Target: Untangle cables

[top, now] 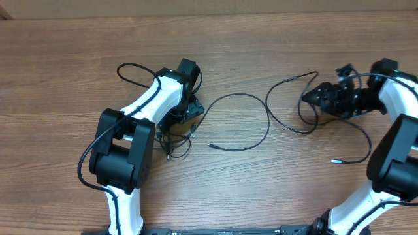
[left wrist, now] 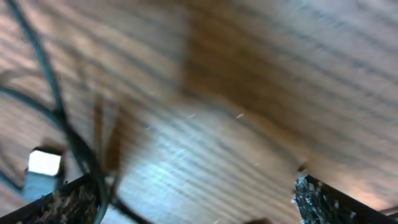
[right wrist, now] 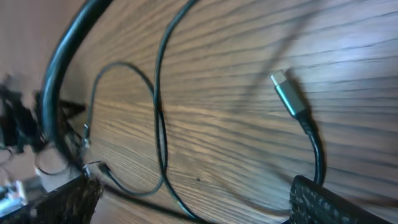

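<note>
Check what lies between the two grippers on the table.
In the overhead view, curves of the left-hand thin black cord and right-hand thin black cord lie between left gripper and right gripper; otherwise bare brown wooden table.

Left wrist view blurs the cables (left wrist: pixel 60 116) and table (left wrist: pixel 249 93).

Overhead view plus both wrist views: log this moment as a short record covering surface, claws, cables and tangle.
surface: wooden table
left claw: open, nothing seen gripped; view blurred
right claw: open, thin cord lying on the wood between the fingers
left cable: open arc, one end by the left claw, free plug near mid-table
right cable: loose loops by the right claw, pale tip lying apart
tangle: looped, crossing cords by the left claw; the two arcs come close mid-table, contact unclear
</note>
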### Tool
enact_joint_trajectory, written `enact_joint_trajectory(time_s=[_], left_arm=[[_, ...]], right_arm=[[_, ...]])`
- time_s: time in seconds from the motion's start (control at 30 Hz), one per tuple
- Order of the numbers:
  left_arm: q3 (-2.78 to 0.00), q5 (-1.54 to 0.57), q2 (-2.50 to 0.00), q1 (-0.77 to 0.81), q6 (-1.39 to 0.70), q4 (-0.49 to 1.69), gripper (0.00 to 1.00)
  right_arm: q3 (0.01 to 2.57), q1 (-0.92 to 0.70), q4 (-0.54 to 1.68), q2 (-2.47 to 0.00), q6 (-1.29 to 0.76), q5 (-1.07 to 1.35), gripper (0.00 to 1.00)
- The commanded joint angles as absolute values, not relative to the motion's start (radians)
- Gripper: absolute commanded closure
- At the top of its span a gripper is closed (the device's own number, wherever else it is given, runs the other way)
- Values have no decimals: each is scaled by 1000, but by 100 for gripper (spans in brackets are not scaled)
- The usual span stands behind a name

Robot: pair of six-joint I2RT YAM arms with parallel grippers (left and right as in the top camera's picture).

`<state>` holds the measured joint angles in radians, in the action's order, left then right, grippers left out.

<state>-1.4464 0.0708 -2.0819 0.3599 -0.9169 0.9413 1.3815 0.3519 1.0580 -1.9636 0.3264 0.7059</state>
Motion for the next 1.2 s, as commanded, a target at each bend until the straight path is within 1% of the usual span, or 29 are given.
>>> enact_joint_trajectory(time_s=[0.0,0.13,0.17,0.27,0.33,0.57,0.73,0.77,0.8,0.83,0.87,0.9,1.03,1.17], left_arm=[[-1409,77,-2149,370,-917,921,0],[-1409,77,-2149,370,-917,907,0],[-1409,77,-2149,370,-917,908,0],[-1409,77,-2149,370,-917,907,0],[-1409,77,-2149,370,-917,907,1],[-1409,77,-2149,370,-917,907,1],[-1409,77,-2149,370,-917,907,0],[-1409,77,-2149,370,-917,907,1],[-1409,77,-2149,370,-917,907,1],[-1409,77,-2149,370,-917,908,1],[-1409,77,-2149,370,-917,907,1],[-1409,77,-2149,370,-917,907,0],[-1409,77,-2149,370,-917,907,0],[-1409,77,-2149,370,-917,907,0]], right_arm=[[1379,270,1060,-1966,346,596,4],[1378,153,1028,-1966,346,471,4],[1378,126,1015,-1966,344,417,0],[1378,58,997,-1966,276,253,0],[1378,23,1002,-1966,265,206,0],[1311,-49,1047,-1966,230,153,0],[1238,-62,1040,-1966,228,154,0],[1226,-62,1030,-1966,228,154,5],[1214,-62,1016,-1966,228,153,16],[1206,-62,1000,-1966,228,154,39],[1200,-62,987,-1966,228,155,75],[1199,-62,980,-1966,220,157,96],[1246,-43,957,-1965,115,141,96],[1408,18,1018,-1957,6,25,96]])
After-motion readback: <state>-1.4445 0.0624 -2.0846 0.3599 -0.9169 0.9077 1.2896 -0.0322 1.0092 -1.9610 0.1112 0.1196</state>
